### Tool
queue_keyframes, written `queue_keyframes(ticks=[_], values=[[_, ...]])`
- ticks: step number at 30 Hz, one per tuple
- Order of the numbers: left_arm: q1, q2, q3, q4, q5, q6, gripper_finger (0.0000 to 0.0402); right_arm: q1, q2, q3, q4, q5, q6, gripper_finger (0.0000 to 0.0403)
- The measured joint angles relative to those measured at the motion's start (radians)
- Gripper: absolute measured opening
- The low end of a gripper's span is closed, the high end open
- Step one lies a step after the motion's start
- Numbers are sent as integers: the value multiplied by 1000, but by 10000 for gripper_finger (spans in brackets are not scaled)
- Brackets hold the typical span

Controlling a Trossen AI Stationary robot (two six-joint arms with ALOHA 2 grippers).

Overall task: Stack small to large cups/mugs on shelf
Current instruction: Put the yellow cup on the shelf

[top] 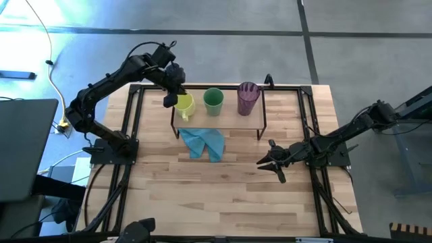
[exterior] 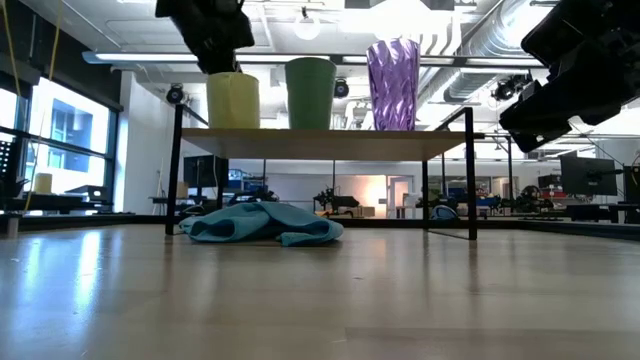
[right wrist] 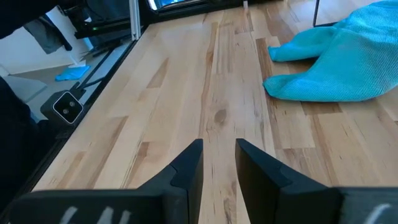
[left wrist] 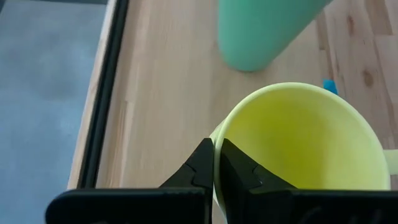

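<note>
Up on the shelf (top: 219,120), the left hand (left wrist: 216,163) pinches the yellow-green mug (top: 183,104) by its rim beside the green cup (top: 213,101); keep it on the shelf, then let it go, while the right hand (top: 264,160) waits spread over the counter (top: 223,196).

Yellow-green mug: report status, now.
Left gripper shut on short yellow-green plastic mug rim, on low wooden shelf. Right gripper open, waiting over table. Green cup beside mug; nothing blocking.

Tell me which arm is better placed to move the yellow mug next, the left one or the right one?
The left. Its end effector is pinched on the yellow mug's rim on the shelf. The right end effector hangs open over bare tabletop, near the blue cloth.
</note>
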Motion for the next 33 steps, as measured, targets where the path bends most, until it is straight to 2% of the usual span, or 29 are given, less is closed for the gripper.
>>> queue_keyframes(ticks=[10, 23, 33], values=[[-18, 24, 10, 1, 15, 14, 0, 0, 0, 0, 5, 0, -5, 83], [-32, 122, 105, -72, 30, 13, 0, -6, 0, 0, 4, 0, -8, 83], [-31, 122, 107, -89, 16, 18, 0, -24, 0, 0, -3, -19, 0, 83]])
